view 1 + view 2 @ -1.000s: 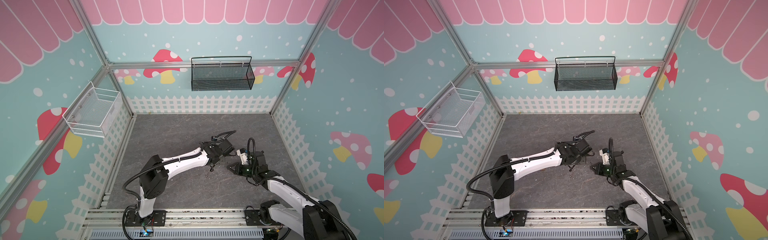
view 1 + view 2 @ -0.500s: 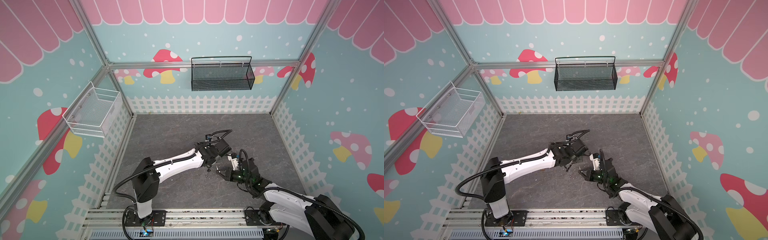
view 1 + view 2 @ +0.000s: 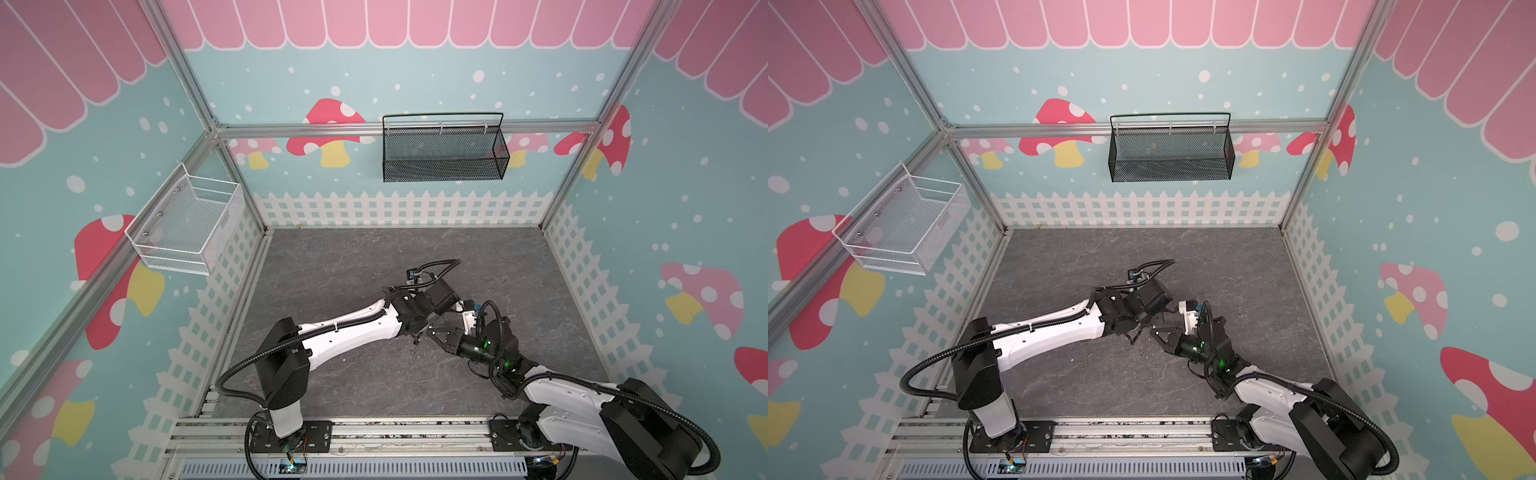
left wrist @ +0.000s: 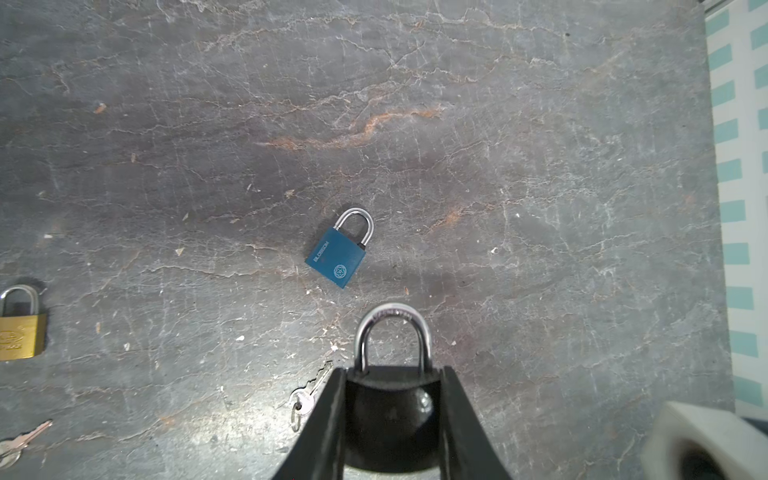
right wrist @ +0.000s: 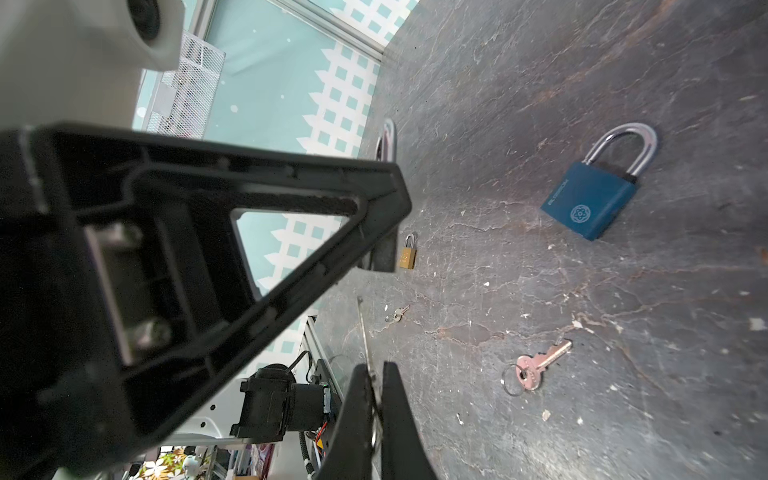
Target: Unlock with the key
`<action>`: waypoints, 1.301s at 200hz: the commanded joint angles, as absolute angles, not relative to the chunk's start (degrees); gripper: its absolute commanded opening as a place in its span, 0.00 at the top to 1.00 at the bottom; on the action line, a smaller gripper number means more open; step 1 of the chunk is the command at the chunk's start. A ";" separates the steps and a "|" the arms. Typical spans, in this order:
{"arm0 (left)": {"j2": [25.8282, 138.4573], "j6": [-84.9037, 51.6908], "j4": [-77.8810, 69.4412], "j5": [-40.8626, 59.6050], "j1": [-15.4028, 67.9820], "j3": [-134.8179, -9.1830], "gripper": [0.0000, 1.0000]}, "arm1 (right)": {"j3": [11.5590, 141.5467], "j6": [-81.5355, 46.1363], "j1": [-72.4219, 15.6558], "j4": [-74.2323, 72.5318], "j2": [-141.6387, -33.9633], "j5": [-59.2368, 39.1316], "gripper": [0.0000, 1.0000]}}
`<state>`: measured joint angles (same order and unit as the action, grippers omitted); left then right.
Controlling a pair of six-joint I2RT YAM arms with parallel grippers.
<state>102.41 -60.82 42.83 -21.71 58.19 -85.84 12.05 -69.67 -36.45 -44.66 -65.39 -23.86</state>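
1. A white wire-mesh basket (image 3: pixel 187 224) hangs on the left wall, well apart from both arms.
2. The white-and-black left arm (image 3: pixel 353 332) reaches over the grey stone-patterned floor (image 4: pixel 540 166) towards the middle. Its left claw (image 4: pixel 392 372) is clamped on the black rounded padlock (image 4: pixel 390 415), with one finger on each side of the body. The silver shackle (image 4: pixel 392 320) sticks out past the fingertips, both legs seated in the body.
3. On the floor near the claws a blue square padlock (image 4: pixel 337 254) lies flat, with a loose silver key on a ring (image 4: pixel 305 397) near it. A brass padlock (image 4: pixel 18 328) and another small loose key (image 4: pixel 16 444) lie well apart from the blue one.
4. A black mesh basket (image 3: pixel 444 153) hangs on the back wall.
5. The right claw (image 5: pixel 374 368) meets the left one near the middle of the floor. Its fingers are pinched on a thin silver key (image 5: pixel 362 328), seen edge-on with the blade pointing outward. The tip stands near the black padlock's body, with a gap between them. Whether it lines up with the keyhole cannot be told.
6. The right arm (image 3: pixel 557 390) runs back to its base at the front right.
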 commanded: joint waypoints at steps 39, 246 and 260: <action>100.02 -62.93 40.64 -23.20 58.47 -84.55 1.00 | 11.51 -74.36 -37.28 -50.25 -67.15 -21.07 1.00; 98.80 -62.57 39.88 -23.86 58.54 -83.45 1.00 | 14.31 -75.79 -37.47 -51.20 -69.35 -21.54 1.00; 98.79 -62.45 39.95 -23.82 58.53 -83.56 1.00 | 14.24 -75.94 -37.45 -51.22 -69.30 -21.37 1.00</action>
